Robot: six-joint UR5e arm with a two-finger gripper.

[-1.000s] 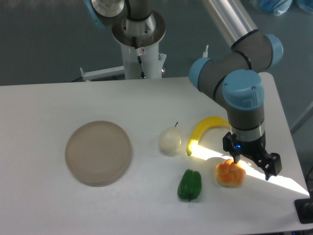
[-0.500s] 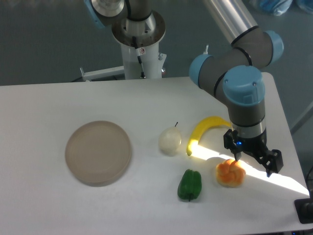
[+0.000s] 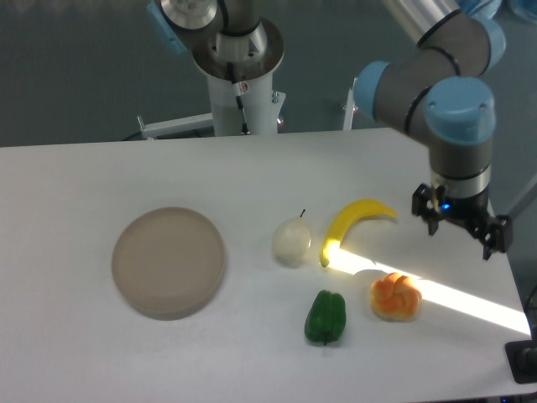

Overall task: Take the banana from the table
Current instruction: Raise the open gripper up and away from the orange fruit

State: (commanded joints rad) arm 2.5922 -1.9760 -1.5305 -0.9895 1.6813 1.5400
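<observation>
In the single fixed view, the gripper (image 3: 461,234) had lifted away from the bread roll (image 3: 396,296) and swung toward two o'clock, ending near the table (image 3: 84,176) edge with its fingers apart and empty. The banana (image 3: 351,224) lay flat at nine o'clock of the gripper and three o'clock of the pear (image 3: 291,241). The grasp looked not yet begun; an approach was likely next.

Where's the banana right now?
The banana lies on the white table, right of centre in the camera view, just right of the pale pear and above the green pepper; the open gripper is further right.
</observation>
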